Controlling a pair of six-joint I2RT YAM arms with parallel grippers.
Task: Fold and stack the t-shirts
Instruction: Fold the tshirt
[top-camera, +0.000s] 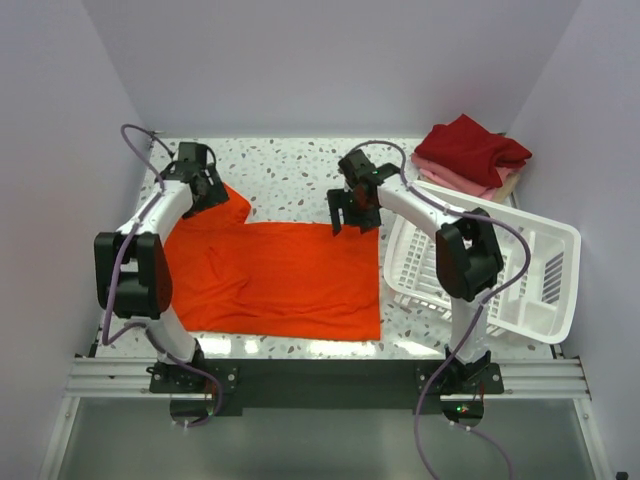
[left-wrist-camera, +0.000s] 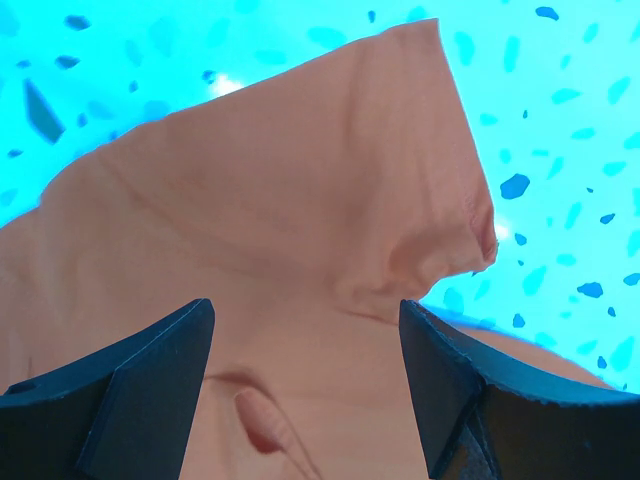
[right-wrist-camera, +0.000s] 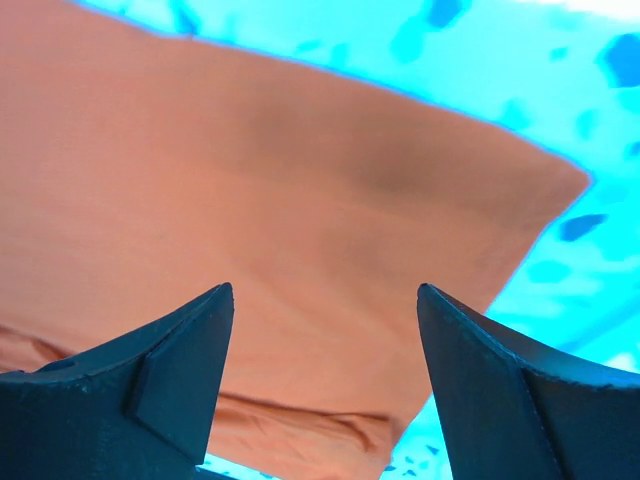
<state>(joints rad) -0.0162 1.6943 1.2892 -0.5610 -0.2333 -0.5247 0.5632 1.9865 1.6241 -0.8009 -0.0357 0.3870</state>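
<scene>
Orange-red shirt (top-camera: 280, 275) lay spread flat on the speckled bench (top-camera: 290, 165), between the two arms, with one sleeve poking out at its far left corner. Left fingers (left-wrist-camera: 130, 400) stood apart above that sleeve — nothing between them, cloth visible below through the gap. Right fingers (right-wrist-camera: 160, 385) were likewise apart with nothing gripped, hanging over the shirt's far right corner; bare bench showed just past the cloth edge. Could not tell whether either pair touched the cloth.

Far right corner of the bench held a stack of folded shirts: dark red shirt (top-camera: 470, 148) on top and rumpled, pink shirt (top-camera: 455, 180) under it, the edge of a beige shirt (top-camera: 508, 186) lowest. White basket (top-camera: 540, 265) sat on the right, nearer than the stack, its left wall just beside the orange-red shirt's right edge — in the top view the right arm crossed over it
</scene>
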